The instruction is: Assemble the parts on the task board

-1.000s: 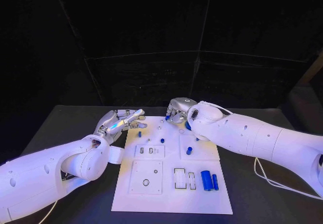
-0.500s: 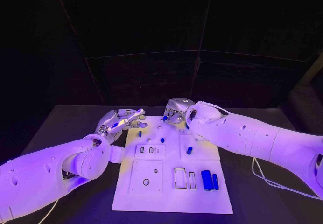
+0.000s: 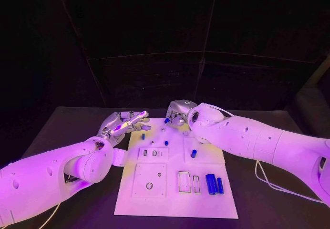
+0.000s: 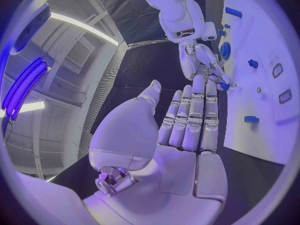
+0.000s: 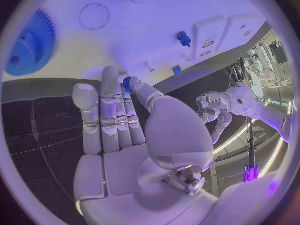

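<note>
The white task board (image 3: 172,200) lies in the middle of the table. At its far edge my right hand (image 3: 180,112) pinches a small blue gear (image 5: 128,82) between thumb and a finger, just over the board (image 5: 144,30). A large blue gear (image 5: 31,44) lies flat on the board beside that hand. My left hand (image 3: 128,122) hovers at the board's far left corner, fingers straight and apart, holding nothing. In the left wrist view its fingers (image 4: 194,115) stretch toward the right hand (image 4: 201,60).
Small blue pegs (image 3: 142,136) (image 3: 166,142) (image 3: 193,153) stand on the board's far half. Two blue cylinders (image 3: 214,184) lie at its near right beside rectangular slots (image 3: 183,182). A white cable (image 3: 272,183) trails on the black table to the right.
My right hand and forearm have edged slightly left along the board's far edge. The left hand has barely moved.
</note>
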`<state>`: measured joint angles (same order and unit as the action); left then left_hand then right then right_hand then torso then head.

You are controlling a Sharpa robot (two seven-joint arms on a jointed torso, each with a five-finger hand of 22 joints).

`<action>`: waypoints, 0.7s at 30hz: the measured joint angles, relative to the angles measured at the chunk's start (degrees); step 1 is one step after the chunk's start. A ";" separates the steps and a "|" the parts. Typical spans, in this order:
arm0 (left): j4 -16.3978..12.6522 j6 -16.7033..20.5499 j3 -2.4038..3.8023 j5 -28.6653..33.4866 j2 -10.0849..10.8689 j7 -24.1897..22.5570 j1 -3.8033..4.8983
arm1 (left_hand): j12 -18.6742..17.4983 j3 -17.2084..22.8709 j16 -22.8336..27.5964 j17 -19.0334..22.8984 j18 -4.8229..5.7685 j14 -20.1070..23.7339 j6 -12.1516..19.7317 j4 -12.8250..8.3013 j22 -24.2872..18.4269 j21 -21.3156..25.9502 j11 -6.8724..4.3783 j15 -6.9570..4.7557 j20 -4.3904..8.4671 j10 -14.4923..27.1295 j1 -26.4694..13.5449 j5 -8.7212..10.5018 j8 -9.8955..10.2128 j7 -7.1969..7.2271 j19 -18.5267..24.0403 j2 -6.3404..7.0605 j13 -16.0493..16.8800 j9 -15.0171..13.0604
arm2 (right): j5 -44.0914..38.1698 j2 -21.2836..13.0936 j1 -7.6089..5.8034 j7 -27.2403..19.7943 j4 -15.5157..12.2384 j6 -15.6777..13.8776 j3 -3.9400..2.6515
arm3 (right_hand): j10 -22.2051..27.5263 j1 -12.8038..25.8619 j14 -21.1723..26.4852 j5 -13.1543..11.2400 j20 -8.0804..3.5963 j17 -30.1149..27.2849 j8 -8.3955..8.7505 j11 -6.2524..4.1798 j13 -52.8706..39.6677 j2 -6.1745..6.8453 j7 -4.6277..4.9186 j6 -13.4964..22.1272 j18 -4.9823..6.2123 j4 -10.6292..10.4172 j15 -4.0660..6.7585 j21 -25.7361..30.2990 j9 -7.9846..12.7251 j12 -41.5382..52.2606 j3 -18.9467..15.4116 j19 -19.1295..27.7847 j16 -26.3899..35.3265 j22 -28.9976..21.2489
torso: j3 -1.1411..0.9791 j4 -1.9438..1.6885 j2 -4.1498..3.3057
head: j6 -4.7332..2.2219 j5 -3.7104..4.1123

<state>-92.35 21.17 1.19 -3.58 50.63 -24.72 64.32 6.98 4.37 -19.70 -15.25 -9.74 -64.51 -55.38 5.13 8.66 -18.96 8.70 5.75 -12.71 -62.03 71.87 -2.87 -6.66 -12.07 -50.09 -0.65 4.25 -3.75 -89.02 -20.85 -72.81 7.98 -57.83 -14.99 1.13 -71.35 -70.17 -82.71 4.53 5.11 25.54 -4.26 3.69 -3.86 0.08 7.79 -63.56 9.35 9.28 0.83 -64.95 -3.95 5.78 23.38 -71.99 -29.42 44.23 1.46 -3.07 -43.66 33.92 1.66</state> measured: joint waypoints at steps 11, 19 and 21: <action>0.10 -0.05 0.00 0.00 -0.09 0.05 0.09 | 0.00 -0.16 0.00 0.01 0.00 0.00 0.00 -0.16 0.00 0.00 0.00 0.00 0.00 0.00 0.00 0.00 0.00 0.00 0.00 0.00 0.00 0.00 | 0.04 0.80 0.02 0.01 0.79 1.06 0.03 | 0.00 0.27 0.00 -0.05 0.00 0.06 0.00 0.00 0.00 0.33 0.04 0.16 0.00 -0.31 0.00 0.00 0.01 -0.13 0.30 0.00 0.00 -0.01 | -0.01 -0.04 -0.04 | 0.12 -0.10; 0.16 -0.09 0.00 0.00 -0.12 0.08 0.13 | 0.00 -0.16 0.00 0.01 0.00 0.00 0.00 -0.16 0.01 0.00 0.00 0.00 0.00 0.00 0.00 0.00 0.00 0.00 0.00 0.00 0.01 0.00 | 0.04 0.98 0.02 0.15 1.23 1.38 0.03 | 4.86 0.70 -0.01 0.02 0.56 0.47 0.61 1.72 0.22 3.48 1.78 5.70 0.01 -1.13 -0.85 0.79 0.38 -2.01 0.60 2.23 0.00 -2.40 | -0.02 0.01 -0.07 | 0.21 -0.13; 0.18 -0.10 0.00 -0.01 -0.12 0.09 0.15 | 0.00 -0.03 0.24 -0.03 0.00 0.00 0.00 -0.30 0.01 0.00 0.00 0.00 0.00 0.00 0.00 0.00 0.00 0.00 0.00 0.00 0.01 0.00 | 0.05 0.98 0.02 0.26 1.32 1.34 0.04 | 8.32 0.59 0.20 0.02 1.04 0.65 0.61 2.27 0.23 4.90 2.36 12.05 0.00 -1.78 -1.26 2.87 0.44 -2.02 -0.13 4.23 0.00 -5.77 | -0.02 0.02 -0.07 | 0.25 -0.13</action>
<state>-92.17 21.07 1.19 -3.59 50.51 -24.63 64.46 6.98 4.34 -19.46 -15.28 -9.73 -64.51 -55.38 4.83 8.67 -18.96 8.70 5.75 -12.71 -62.03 71.87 -2.87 -6.66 -12.07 -50.09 -0.65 4.25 -3.75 -88.97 -19.87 -72.79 8.24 -56.52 -13.64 1.17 -63.02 -69.58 -82.50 4.55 6.15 26.19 -3.65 5.95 -3.63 4.98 10.15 -51.51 9.35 7.50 -0.43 -62.08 -3.51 3.76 23.25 -67.76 -29.41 38.46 1.44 -3.05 -43.73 34.17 1.54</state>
